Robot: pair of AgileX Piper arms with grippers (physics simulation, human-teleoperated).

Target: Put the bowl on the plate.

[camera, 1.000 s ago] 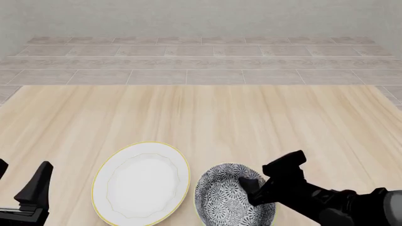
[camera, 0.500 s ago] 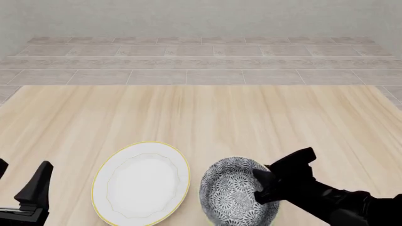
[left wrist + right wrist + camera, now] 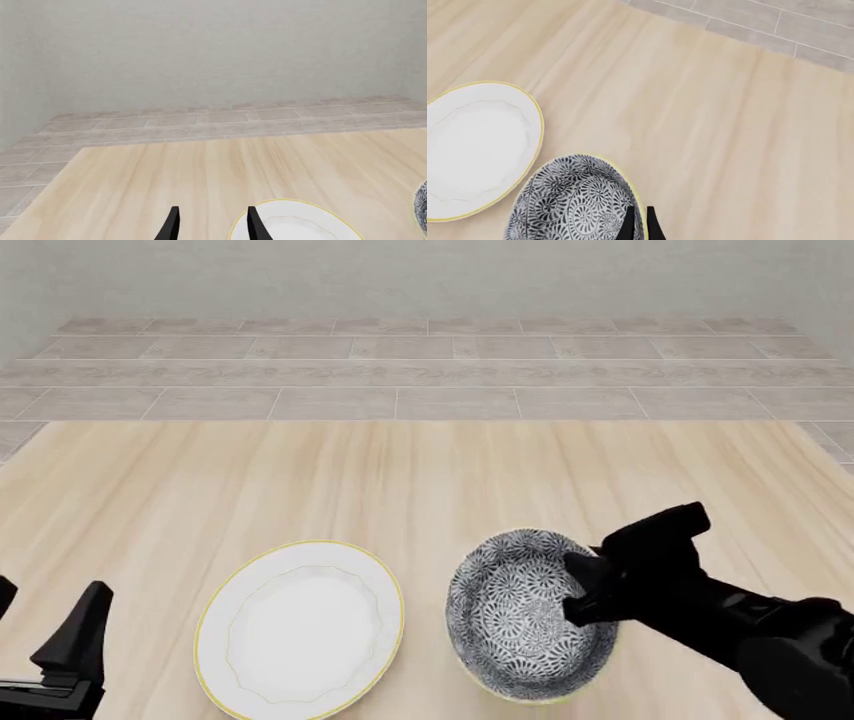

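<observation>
The grey-and-white floral bowl (image 3: 523, 615) hangs above the table, tilted toward the camera, to the right of the plate. My right gripper (image 3: 590, 592) is shut on the bowl's right rim; in the right wrist view its fingertips (image 3: 630, 226) pinch the bowl (image 3: 570, 205) at that rim. The white plate (image 3: 302, 628) with its yellow-gold rim lies flat on the wood at the front left, also seen as the plate (image 3: 475, 149) and the plate (image 3: 293, 226). My left gripper (image 3: 54, 645) stands open at the front left corner, left of the plate, holding nothing.
The wooden table top (image 3: 427, 480) stretches back to a tiled floor band (image 3: 427, 370) and a pale wall. A sliver of the bowl (image 3: 421, 210) shows at the edge of the left wrist view.
My right gripper has lifted the bowl off the table and carried it up and slightly right, tilting it. The left arm and the plate have not moved.
</observation>
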